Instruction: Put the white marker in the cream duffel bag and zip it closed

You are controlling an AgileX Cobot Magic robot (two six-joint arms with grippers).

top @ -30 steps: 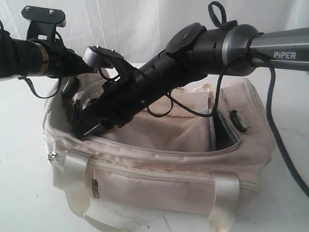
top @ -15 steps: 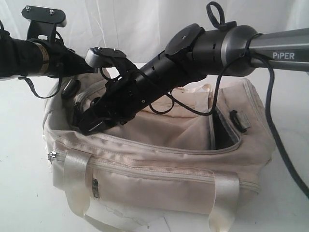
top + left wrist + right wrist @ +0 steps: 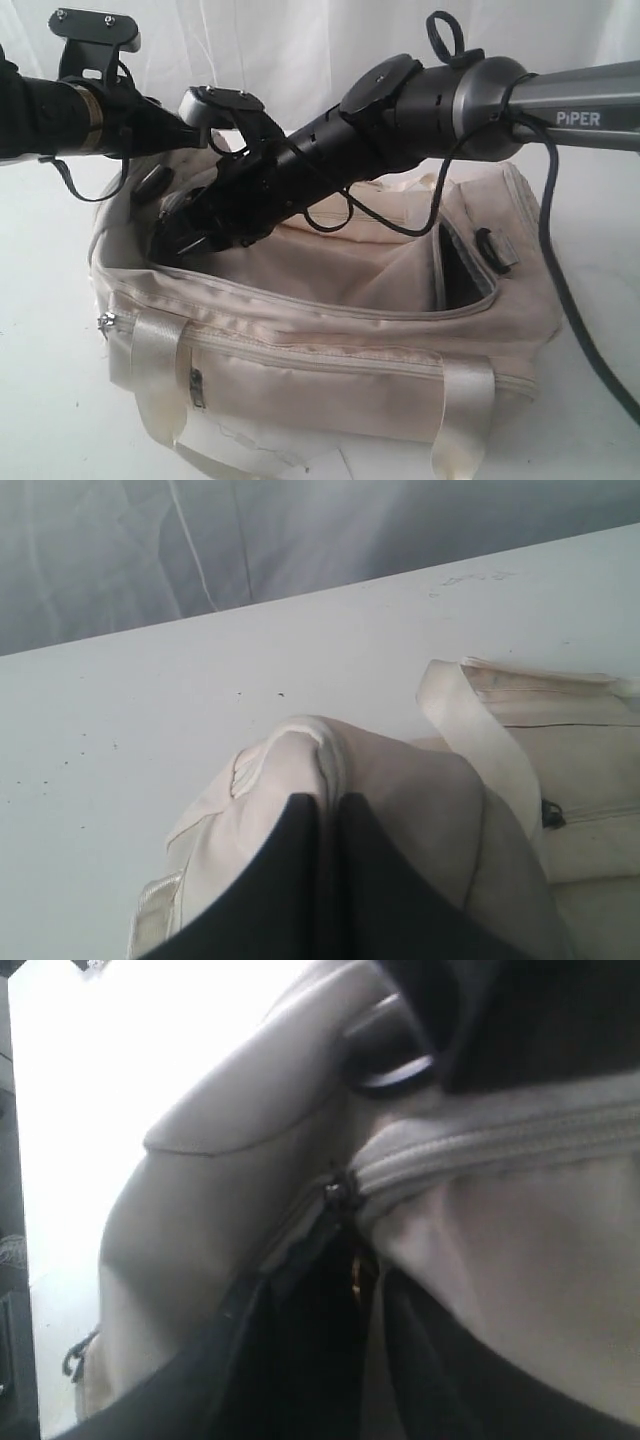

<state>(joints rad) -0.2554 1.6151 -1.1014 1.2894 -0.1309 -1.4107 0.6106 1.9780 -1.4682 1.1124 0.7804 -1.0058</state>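
Soft cream duffel bag (image 3: pixel 330 350), glossy webbing handles (image 3: pixel 155 370), sits on white desk (image 3: pixel 50 400), top zip gaping. Left claw (image 3: pixel 325 810) clenched on puckered bag fabric, left end. Right claw (image 3: pixel 185 240) at left zip end; grip unclear.

You have one cream duffel bag (image 3: pixel 320 395) on one white table (image 3: pixel 50 400). Two black robot arms (image 3: pixel 400 110) reach over it, one from the left and one from the right. On the bag's near side you can count two glossy webbing straps (image 3: pixel 155 365) and, at its left end, one metal zipper pull (image 3: pixel 105 322). Two small black clips (image 3: pixel 495 250) show near its top edge. The left wrist view shows two dark fingers (image 3: pixel 290 880) side by side
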